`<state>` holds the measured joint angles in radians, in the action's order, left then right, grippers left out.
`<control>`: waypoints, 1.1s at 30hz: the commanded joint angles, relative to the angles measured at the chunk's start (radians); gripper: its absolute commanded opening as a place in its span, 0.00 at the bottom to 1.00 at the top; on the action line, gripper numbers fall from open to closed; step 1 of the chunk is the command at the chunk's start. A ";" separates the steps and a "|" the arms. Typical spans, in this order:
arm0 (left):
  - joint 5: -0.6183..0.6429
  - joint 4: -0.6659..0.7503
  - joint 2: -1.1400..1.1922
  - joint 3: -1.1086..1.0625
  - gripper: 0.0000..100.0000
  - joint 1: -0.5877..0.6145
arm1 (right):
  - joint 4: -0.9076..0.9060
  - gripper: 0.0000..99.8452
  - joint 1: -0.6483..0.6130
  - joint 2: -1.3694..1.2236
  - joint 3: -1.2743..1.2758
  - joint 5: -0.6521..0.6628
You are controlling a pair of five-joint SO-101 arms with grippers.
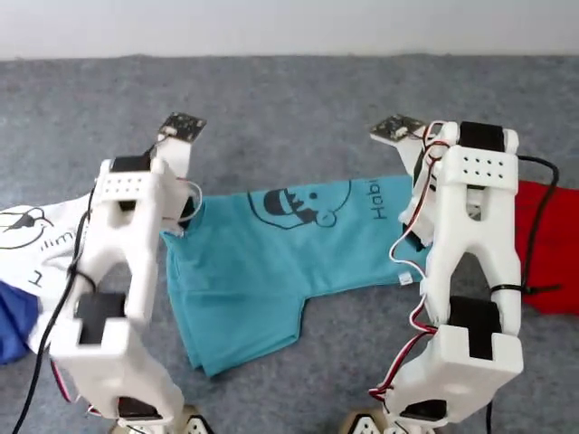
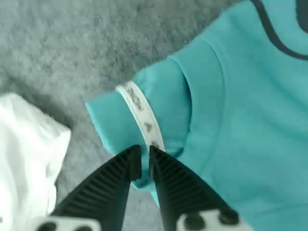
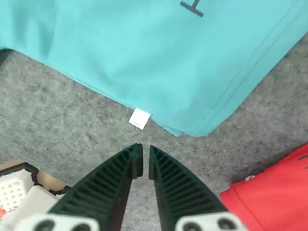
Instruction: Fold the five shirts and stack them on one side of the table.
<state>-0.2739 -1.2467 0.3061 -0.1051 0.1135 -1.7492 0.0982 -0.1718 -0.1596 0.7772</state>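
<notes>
A teal shirt point(image 1: 271, 262) lies spread on the grey felt table between the two arms, folded in half lengthwise with the fold at its far side. My left gripper point(image 2: 144, 156) is shut on its collar, pinching the fabric by the white neck tape point(image 2: 139, 113), and that edge is bunched up. My right gripper point(image 3: 143, 156) is shut with nothing in it. It hovers over bare felt just off the teal shirt's hem corner, close to a small white tag point(image 3: 139, 118).
A white printed shirt point(image 1: 36, 240) lies at the left edge with a blue one point(image 1: 14, 325) in front of it. A red shirt point(image 1: 552, 244) lies at the right edge, close to the right arm. Bare grey felt point(image 1: 298, 117) stretches behind the shirts.
</notes>
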 commanded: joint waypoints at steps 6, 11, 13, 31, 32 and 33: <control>-0.037 -0.193 0.413 0.661 0.04 0.089 | -0.033 0.03 -0.001 0.015 -0.049 -0.049; -0.037 -0.419 0.617 1.096 0.04 0.100 | -0.033 0.03 -0.001 0.015 -0.049 -0.049; -0.037 -0.517 0.681 1.242 0.04 0.094 | -0.033 0.03 -0.002 0.015 -0.049 -0.049; -0.074 -0.503 0.176 0.519 0.15 0.026 | -0.021 0.03 -0.008 0.002 -0.048 -0.049; -0.074 -0.497 0.178 0.513 0.14 0.025 | -0.012 0.03 -0.010 0.002 -0.046 -0.051; -0.071 -0.489 0.183 0.512 0.14 0.025 | -0.007 0.03 -0.010 0.002 -0.046 -0.051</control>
<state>-0.3368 -1.7331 0.5547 0.4181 0.1488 -1.7492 0.0982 -0.1734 -0.1596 0.7373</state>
